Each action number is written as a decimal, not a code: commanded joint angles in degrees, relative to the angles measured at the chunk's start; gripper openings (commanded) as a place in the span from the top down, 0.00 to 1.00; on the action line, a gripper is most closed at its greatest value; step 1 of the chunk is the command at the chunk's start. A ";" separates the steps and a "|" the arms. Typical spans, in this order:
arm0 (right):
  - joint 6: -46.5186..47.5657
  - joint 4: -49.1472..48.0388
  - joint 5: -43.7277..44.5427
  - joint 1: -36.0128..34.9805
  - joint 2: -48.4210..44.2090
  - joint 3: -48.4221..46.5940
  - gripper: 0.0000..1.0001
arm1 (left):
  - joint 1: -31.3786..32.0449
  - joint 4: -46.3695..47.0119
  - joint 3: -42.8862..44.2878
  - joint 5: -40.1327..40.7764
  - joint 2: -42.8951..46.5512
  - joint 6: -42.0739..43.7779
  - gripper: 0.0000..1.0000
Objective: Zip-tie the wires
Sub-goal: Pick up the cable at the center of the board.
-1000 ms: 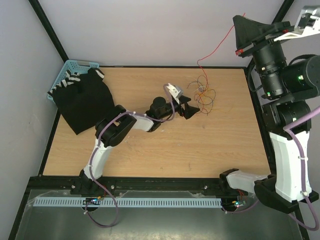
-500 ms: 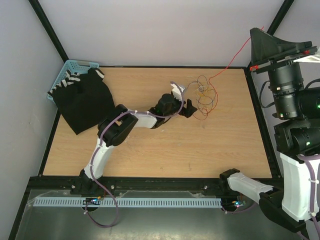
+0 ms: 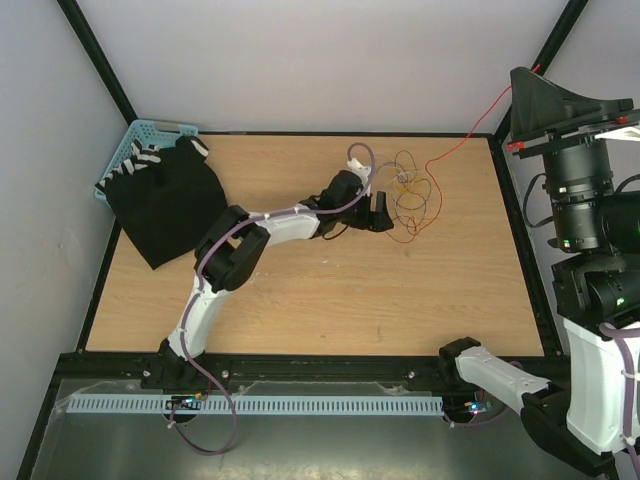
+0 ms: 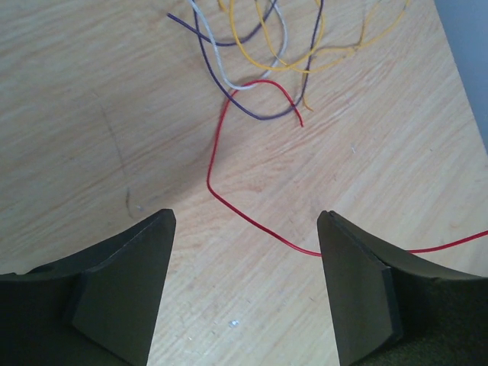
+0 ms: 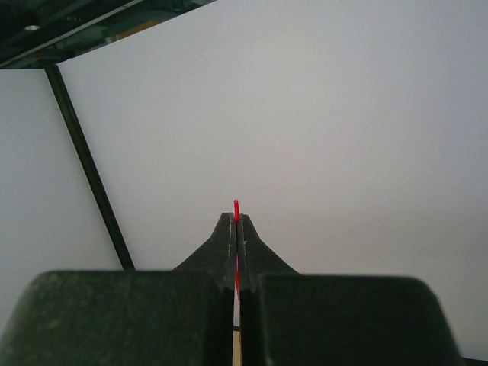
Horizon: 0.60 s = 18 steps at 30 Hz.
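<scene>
My left arm [image 3: 200,315] and right arm [image 3: 598,395]: white shells, black joints, purple cables [image 3: 236,418] (green lamps [image 3: 571,241] glow on the right).

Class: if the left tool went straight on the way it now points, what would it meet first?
Likely the red wire looping on the table ahead of the open left tool, then the other wires beyond; its height above the table is unclear.

Left hand [image 4: 246,219] low, fingers wide apart; right hand [image 5: 236,223] high, fingers together.
</scene>
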<state>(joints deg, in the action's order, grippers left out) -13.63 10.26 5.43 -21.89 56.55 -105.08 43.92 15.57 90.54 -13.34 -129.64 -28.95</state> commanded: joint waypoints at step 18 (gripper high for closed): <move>1.46 -1.58 3.05 -0.34 -1.86 2.19 1.00 | -0.24 -14.18 10.44 -7.89 -4.84 -4.25 0.76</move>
<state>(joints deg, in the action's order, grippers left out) -12.99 10.20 7.55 -21.89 55.31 -103.35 43.90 1.74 99.20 -21.17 -135.44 -33.67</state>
